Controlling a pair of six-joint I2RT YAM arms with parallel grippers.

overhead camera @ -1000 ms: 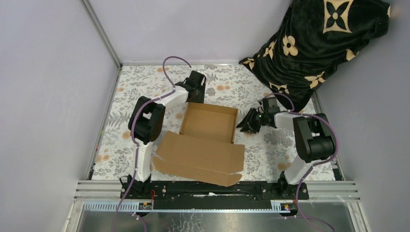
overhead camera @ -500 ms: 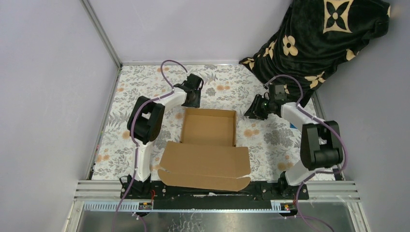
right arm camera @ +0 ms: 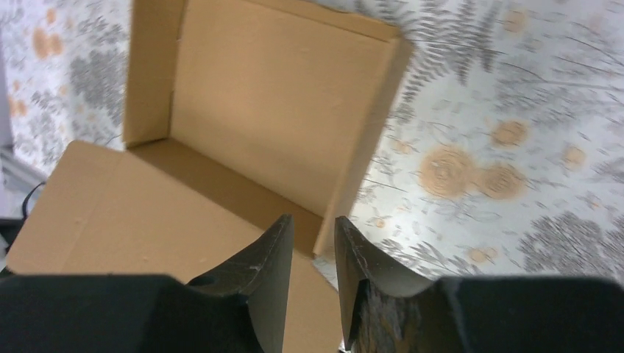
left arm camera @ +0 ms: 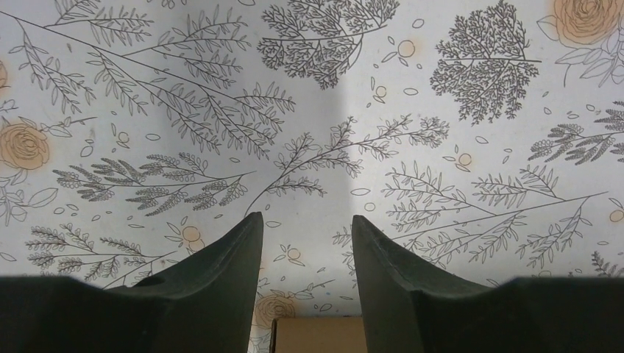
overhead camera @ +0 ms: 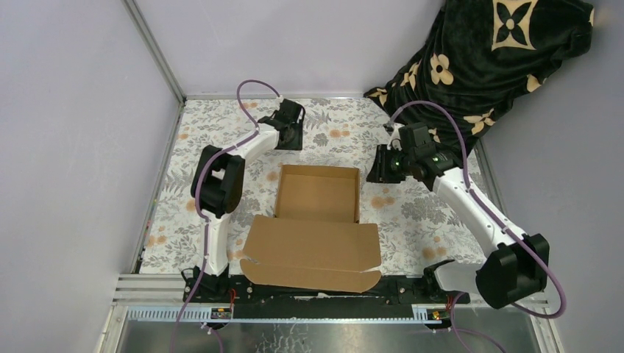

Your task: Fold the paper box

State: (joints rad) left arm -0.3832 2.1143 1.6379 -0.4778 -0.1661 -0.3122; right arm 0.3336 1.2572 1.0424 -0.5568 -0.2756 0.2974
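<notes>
Top view: paper box (overhead camera: 316, 220) mid-tabletop (overhead camera: 412, 213), tray walls raised, lid flat towards near edge; closing outstanding. Left wrist: my left gripper (left arm camera: 305, 217) parted, empty. Right wrist: my right gripper (right arm camera: 313, 218) narrowly parted, empty, above the box's right wall

We log a plain brown corrugated cardboard mailer box (overhead camera: 315, 220), partly folded. Its shallow rectangular tray is formed, side walls upright, open side up, nothing inside that we can see. The wide lid panel is not closed: it lies nearly flat, running from the tray's near side toward the near edge, small side tabs sticking out. We place it mid-way across the floral-print table (overhead camera: 412, 213).
</notes>
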